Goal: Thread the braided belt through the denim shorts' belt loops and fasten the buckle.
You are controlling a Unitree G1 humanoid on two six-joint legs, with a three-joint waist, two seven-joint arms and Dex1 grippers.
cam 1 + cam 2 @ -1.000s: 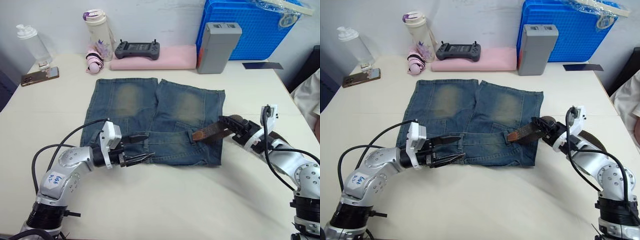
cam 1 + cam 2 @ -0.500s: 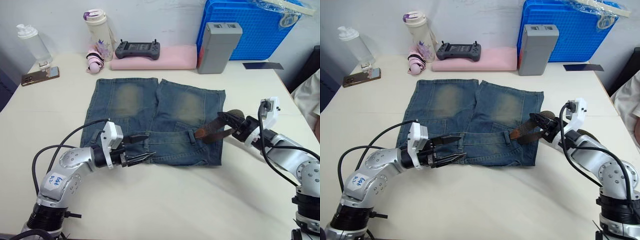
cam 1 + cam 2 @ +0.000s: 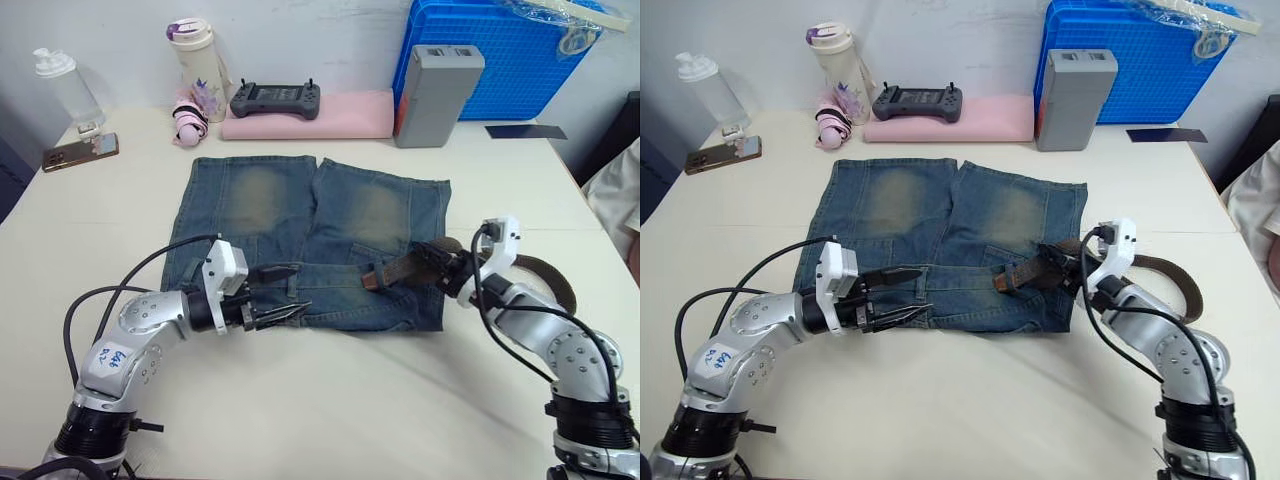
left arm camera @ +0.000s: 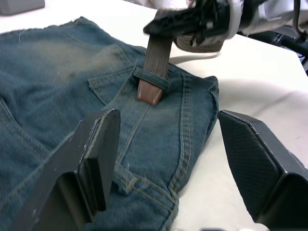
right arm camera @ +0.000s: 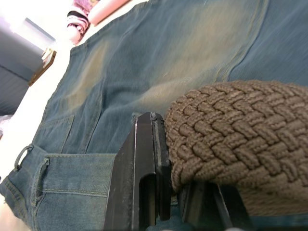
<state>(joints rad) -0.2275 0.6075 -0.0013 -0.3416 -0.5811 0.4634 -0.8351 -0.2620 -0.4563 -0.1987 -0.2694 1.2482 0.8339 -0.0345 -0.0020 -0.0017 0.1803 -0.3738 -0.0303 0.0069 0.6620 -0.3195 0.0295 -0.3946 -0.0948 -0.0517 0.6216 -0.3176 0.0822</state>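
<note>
Right end effector point(image 3: 437, 268) moved inward, clamped on the belt point(image 3: 400, 270), tip now through a belt loop point(image 4: 151, 78) on the shorts point(image 3: 300, 230), left end effector point(image 3: 285, 294) spread wide over the waistband.

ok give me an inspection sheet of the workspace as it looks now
surface: cream table.
job's things: denim shorts flat, waistband toward robot; braided belt tip through one belt loop, rest trailing off to the right; buckle not made out.
clutter: bottle, clear bottle, phone, controller on pink mat, grey box, blue crate.
grippers: left gripper open over waistband; right gripper shut on belt.
cables: black cable along left arm.
surroundings: wall behind, a person's sleeve at the right edge.
</note>
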